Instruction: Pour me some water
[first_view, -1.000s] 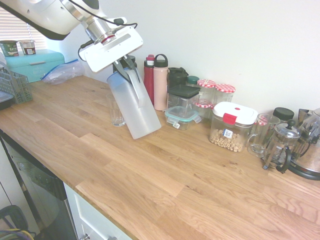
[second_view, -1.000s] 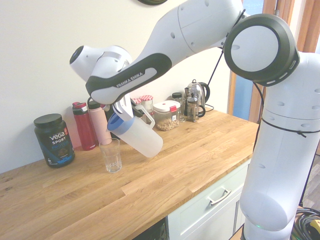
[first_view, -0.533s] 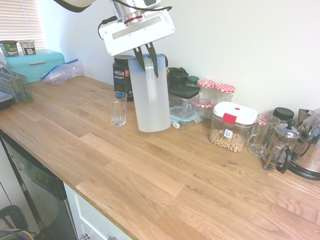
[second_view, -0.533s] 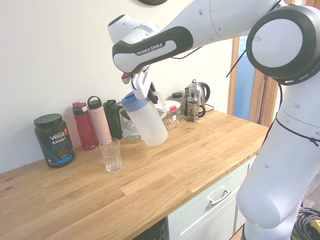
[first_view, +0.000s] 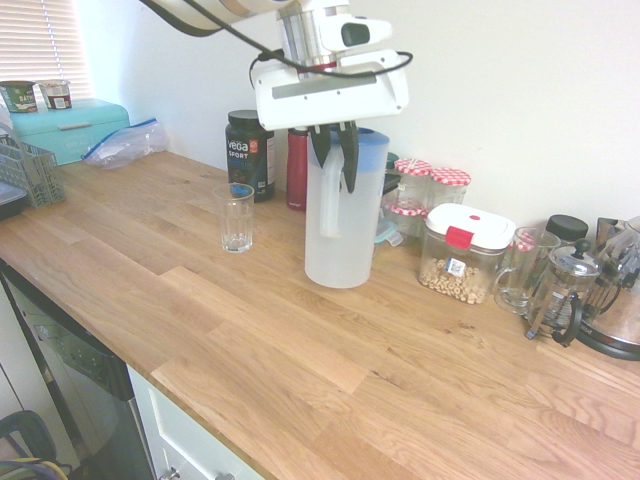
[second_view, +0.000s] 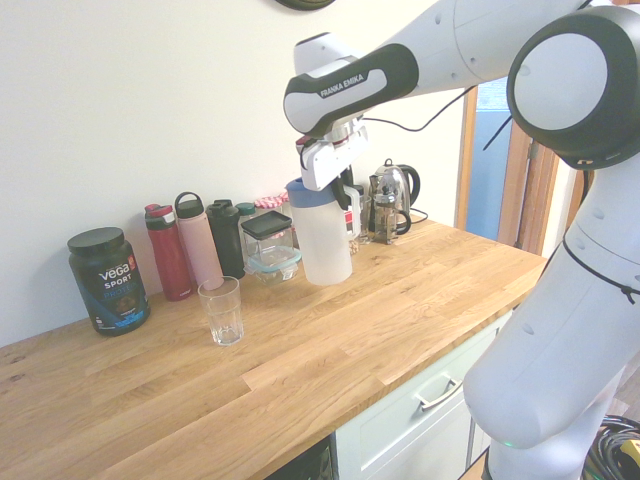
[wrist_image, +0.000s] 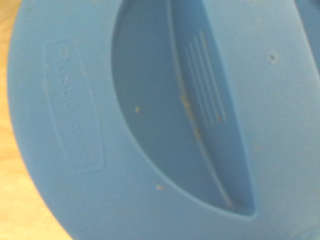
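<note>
Jaws clamped on the handle (first_view: 331, 190) of the tall frosted pitcher (first_view: 342, 235), gripper (first_view: 335, 158) at the top end, just under the white hand housing. Water: can't make out a level thru the frosted wall; pitcher's at or just above the wood counter (first_view: 300, 370), can't tell if base touches. It's abt upright, blue lid (wrist_image: 55, 125) on, w/ raised lettering close up in wrist view.

Clear drinking glass (first_view: 236, 220) stands upright on counter, near pitcher but apart, no water visible in it. Behind, along the wall: black Vega Sport tub (second_view: 108, 283), dk red bottle (second_view: 169, 253), pink bottle w/ loop cap (second_view: 199, 245), black bottle (second_view: 226, 240), then clear container w/ dk lid (second_view: 268, 237). Other side of pitcher: white-lidded box of ring-shaped cereal (first_view: 463, 255), glass mug (first_view: 524, 270), French press (first_view: 562, 292), kettle (first_view: 618, 300). Far end: teal bin (first_view: 70, 130) w/ 2 tubs on top, plastic bag (first_view: 125, 143) beside it.
</note>
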